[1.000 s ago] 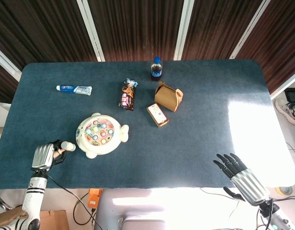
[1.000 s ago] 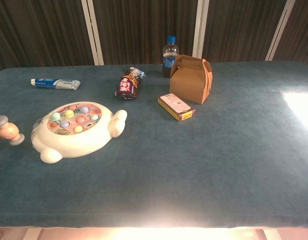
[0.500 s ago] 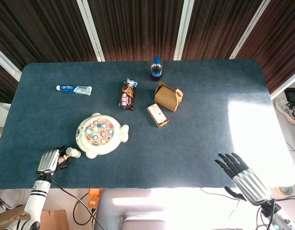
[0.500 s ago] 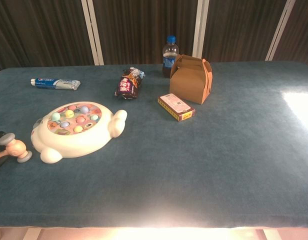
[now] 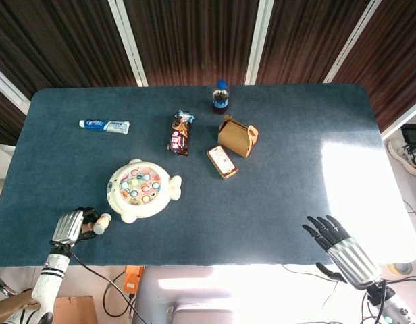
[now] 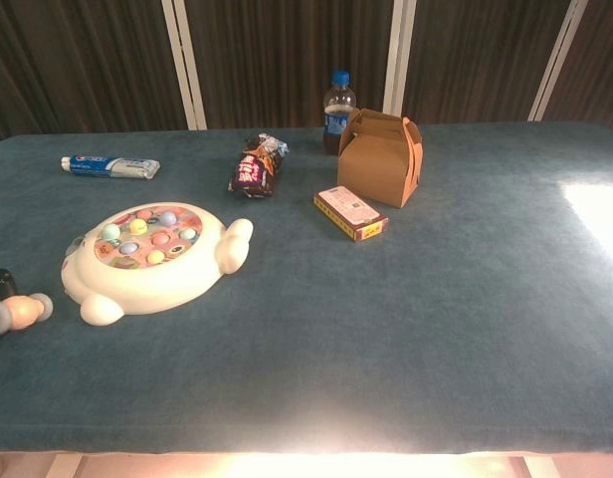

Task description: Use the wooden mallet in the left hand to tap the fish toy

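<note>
At the table's seven o'clock corner the left hand grips the mallet, its head low beside the fish toy at nine o'clock, so a short swing could clip the rim and shove it, while the right hand hangs open, empty.

the left hand has drawn back toward the table's near edge, taking the wooden mallet with it. the mallet head, earlier level with the fish toy, now sits lower, just off its near-left fin.
</note>
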You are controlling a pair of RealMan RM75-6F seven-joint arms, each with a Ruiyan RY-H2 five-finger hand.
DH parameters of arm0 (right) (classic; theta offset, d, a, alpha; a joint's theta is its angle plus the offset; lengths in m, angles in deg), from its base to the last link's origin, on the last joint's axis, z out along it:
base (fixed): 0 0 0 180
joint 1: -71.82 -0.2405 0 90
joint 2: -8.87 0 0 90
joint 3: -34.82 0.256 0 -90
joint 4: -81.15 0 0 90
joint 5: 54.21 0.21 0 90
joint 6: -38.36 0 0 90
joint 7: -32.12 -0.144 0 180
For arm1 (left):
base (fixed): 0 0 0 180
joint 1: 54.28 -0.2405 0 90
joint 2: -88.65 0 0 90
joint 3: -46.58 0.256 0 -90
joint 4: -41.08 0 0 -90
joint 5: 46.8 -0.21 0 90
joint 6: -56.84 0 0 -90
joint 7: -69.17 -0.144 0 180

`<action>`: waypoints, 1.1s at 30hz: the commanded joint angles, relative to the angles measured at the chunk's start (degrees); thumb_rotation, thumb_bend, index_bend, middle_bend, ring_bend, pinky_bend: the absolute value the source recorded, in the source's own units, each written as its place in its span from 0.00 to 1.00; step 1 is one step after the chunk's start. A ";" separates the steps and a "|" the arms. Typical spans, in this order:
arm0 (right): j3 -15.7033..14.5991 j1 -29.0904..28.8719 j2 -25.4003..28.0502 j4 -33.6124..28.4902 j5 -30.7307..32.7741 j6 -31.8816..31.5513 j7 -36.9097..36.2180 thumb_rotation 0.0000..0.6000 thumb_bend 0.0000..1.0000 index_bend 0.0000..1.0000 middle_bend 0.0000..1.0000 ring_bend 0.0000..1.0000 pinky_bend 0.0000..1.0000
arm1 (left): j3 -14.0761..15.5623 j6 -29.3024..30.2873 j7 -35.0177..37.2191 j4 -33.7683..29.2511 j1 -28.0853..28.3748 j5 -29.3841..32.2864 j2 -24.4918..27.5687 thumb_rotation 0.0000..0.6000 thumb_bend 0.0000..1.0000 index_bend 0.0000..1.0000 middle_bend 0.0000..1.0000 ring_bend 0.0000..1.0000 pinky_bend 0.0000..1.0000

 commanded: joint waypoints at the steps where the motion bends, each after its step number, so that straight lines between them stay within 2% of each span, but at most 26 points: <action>1: -0.03 0.04 0.04 0.01 -0.07 -0.12 -0.05 1.00 0.24 0.00 0.00 0.00 0.00 | -0.19 0.04 0.10 0.06 -0.04 -0.25 0.00 1.00 0.30 0.56 0.50 0.39 0.45; 6: -0.06 0.08 0.03 0.10 -0.09 -0.15 -0.09 1.00 0.24 0.00 0.00 0.00 0.00 | -0.82 0.16 1.24 -0.35 -0.17 -0.44 -0.02 1.00 0.29 0.56 0.50 0.39 0.45; 10: -0.05 0.11 0.01 0.11 -0.13 -0.25 -0.04 1.00 0.24 0.00 0.00 0.00 0.00 | -1.61 -1.22 4.48 -3.15 0.03 -0.07 1.42 1.00 0.28 0.56 0.50 0.39 0.45; 20: -0.17 0.27 0.05 0.24 -0.31 -0.54 -0.14 1.00 0.24 0.00 0.00 0.00 0.00 | -4.74 -9.46 7.85 -10.52 1.45 6.31 6.24 1.00 0.26 0.50 0.46 0.34 0.40; 26: -0.14 0.33 0.13 0.26 -0.21 -0.63 -0.28 1.00 0.24 0.00 0.00 0.00 0.00 | -4.85 -12.08 6.84 -9.93 1.98 7.90 6.84 1.00 0.26 0.49 0.43 0.31 0.38; 33: -0.12 0.34 0.11 0.23 -0.16 -0.57 -0.20 1.00 0.24 0.00 0.00 0.00 0.00 | -4.51 -11.51 6.71 -8.45 2.04 6.35 6.43 1.00 0.25 0.45 0.38 0.26 0.34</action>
